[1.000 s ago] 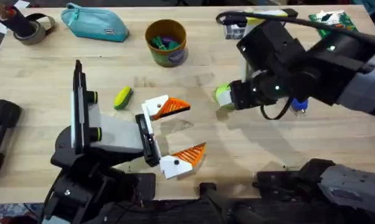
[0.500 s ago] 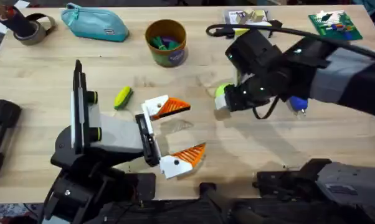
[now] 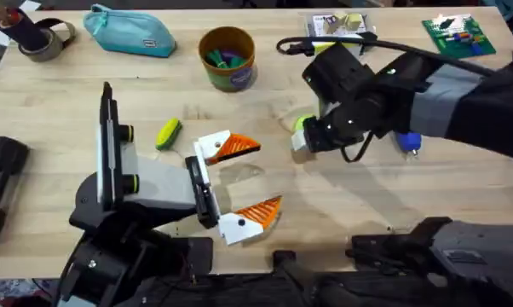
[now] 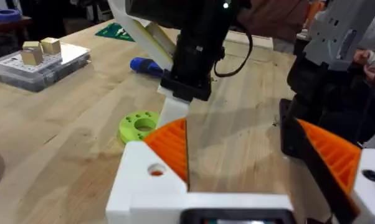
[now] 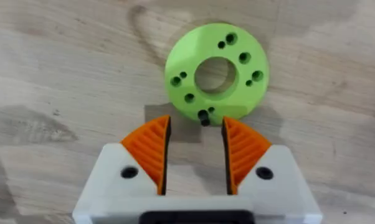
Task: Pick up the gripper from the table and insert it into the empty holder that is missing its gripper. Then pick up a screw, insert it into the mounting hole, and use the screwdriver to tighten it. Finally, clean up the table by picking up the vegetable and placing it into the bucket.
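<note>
The wooden bench has open room through its middle and along the near edge between the two arms. The right end effector hangs low over the lime-green round part, its orange ribbed pads a narrow gap apart with a small dark screw just at the part's rim between them — gripping nothing. The left end effector rests near the centre, spread wide and empty (white fingers, orange pads). The vegetable lies just beyond it. The bucket stands near the far edge, with the teal pouch beside it toward the far left corner. The screwdriver lies past the round part — blue, partly behind the right arm.
</note>
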